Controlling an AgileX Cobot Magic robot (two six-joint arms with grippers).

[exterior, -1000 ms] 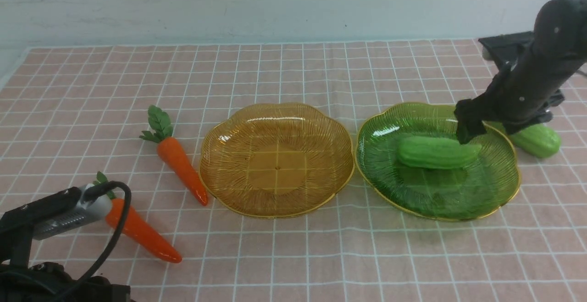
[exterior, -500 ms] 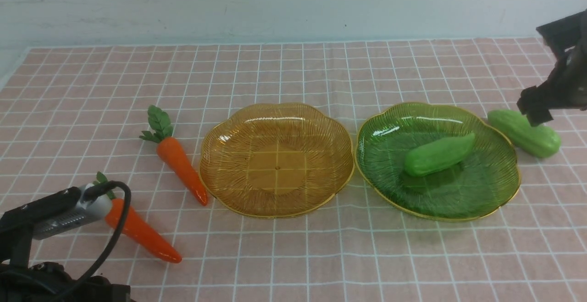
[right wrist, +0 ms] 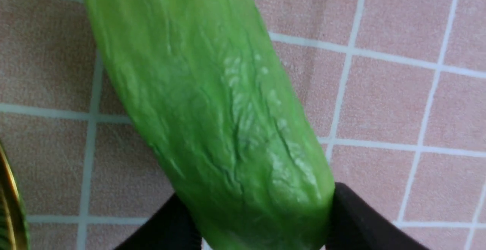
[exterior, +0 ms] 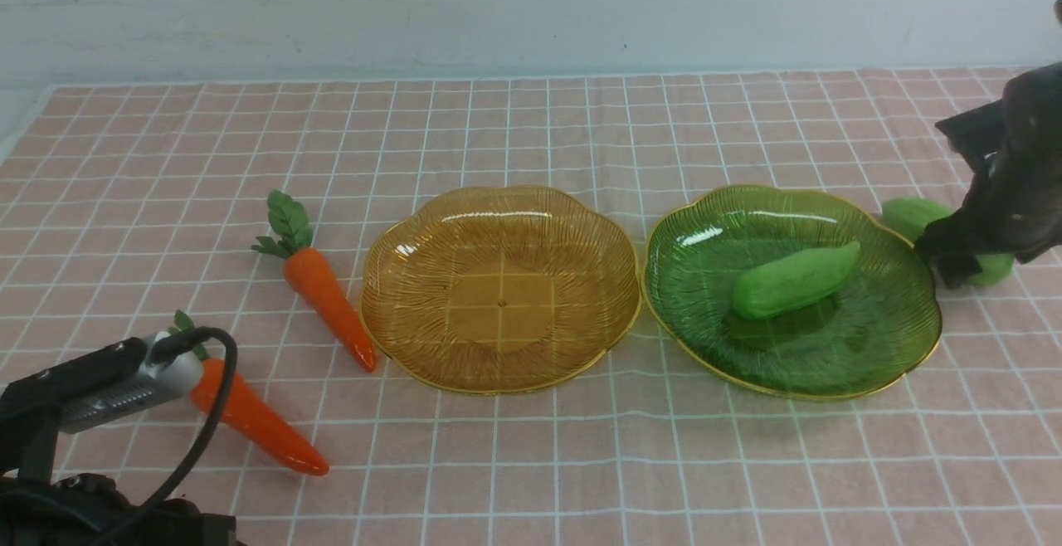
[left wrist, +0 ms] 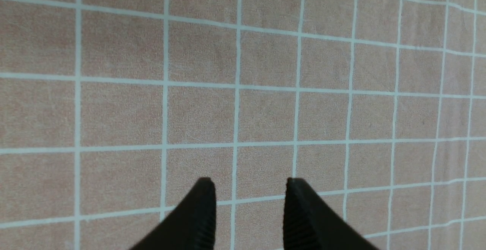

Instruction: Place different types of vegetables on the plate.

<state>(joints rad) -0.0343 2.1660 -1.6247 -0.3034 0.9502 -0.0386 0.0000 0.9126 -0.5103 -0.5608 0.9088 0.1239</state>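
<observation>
Outer cucumber (exterior: 908, 216) middle hidden behind right arm (exterior: 1016, 185); near carrot (exterior: 257, 423) top behind camera (exterior: 116, 386).

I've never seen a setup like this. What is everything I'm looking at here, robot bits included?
Far carrot: one, orange with green top, on the cloth just left of the amber plate.
Near carrot: one, orange, on the cloth, front left.
Amber plate: one, see-through amber, centre, nothing in it.
Green plate: one, see-through green, right of the amber plate.
Plated cucumber: one, light green, in the green plate.
Loose cucumber: one, light green, on the cloth right of the green plate.
Tablecloth: one, pink with white grid.
Left gripper: one, black, open above bare cloth.
Right gripper: one, black, shut on the loose cucumber.
</observation>
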